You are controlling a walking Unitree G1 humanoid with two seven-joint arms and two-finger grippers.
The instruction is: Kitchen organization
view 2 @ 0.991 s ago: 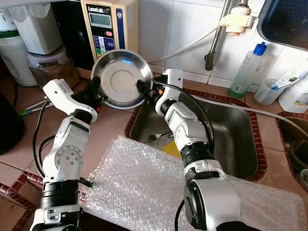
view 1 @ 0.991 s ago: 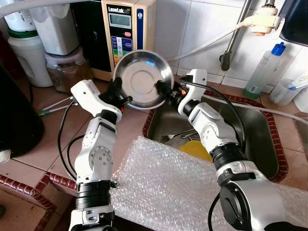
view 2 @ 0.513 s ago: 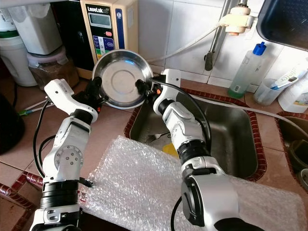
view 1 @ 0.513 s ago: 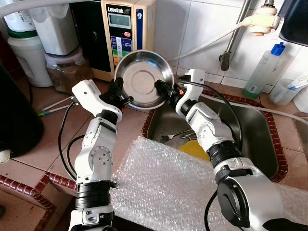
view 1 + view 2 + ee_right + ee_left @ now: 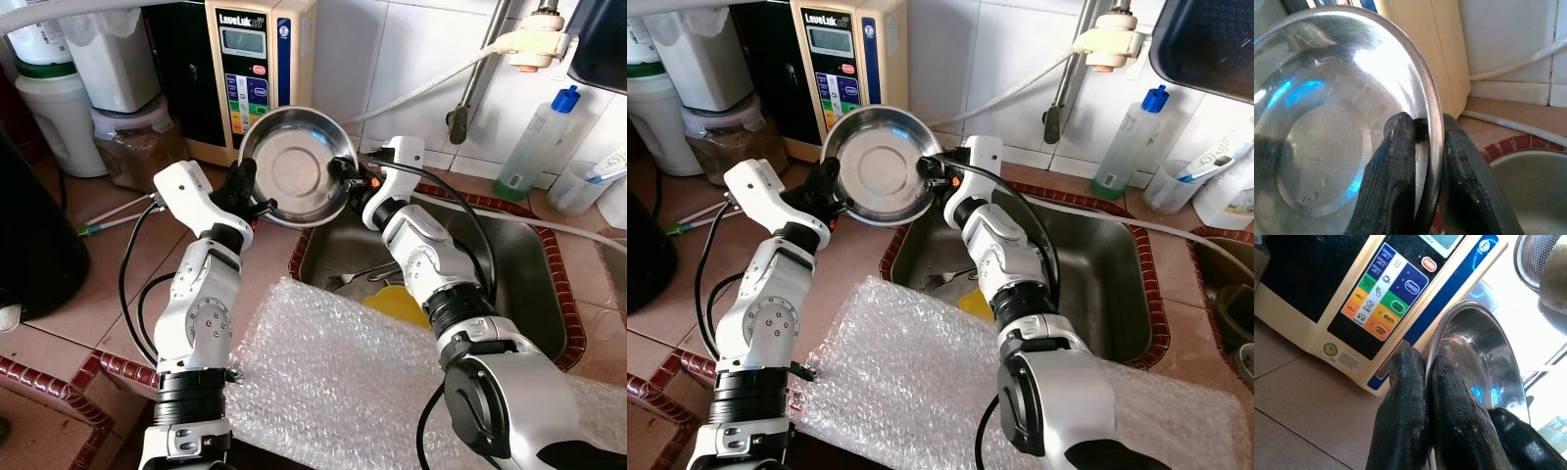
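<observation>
A round steel bowl (image 5: pixel 296 162) is held up on edge above the counter, its inside facing me, in front of the water ionizer (image 5: pixel 253 59). My left gripper (image 5: pixel 245 191) is shut on the bowl's left rim (image 5: pixel 1449 328), one black finger (image 5: pixel 1405 401) on each side of it. On the opposite side my right gripper (image 5: pixel 345 178) is shut on the right rim (image 5: pixel 1432 112), its fingers (image 5: pixel 1396 161) pinching the edge. Both arms meet at the bowl just left of the sink (image 5: pixel 519 264).
A sheet of bubble wrap (image 5: pixel 362 382) covers the counter in front of me. The sink holds a fork (image 5: pixel 358 276) and a yellow sponge (image 5: pixel 404 302). Jars and containers (image 5: pixel 127 137) stand at the back left, a blue-capped bottle (image 5: pixel 534 147) at the back right. A hose (image 5: pixel 431 83) crosses the tiled wall.
The bowl has shifted slightly to the right with both grippers still on its rim; the right gripper moved closer to the wall.
</observation>
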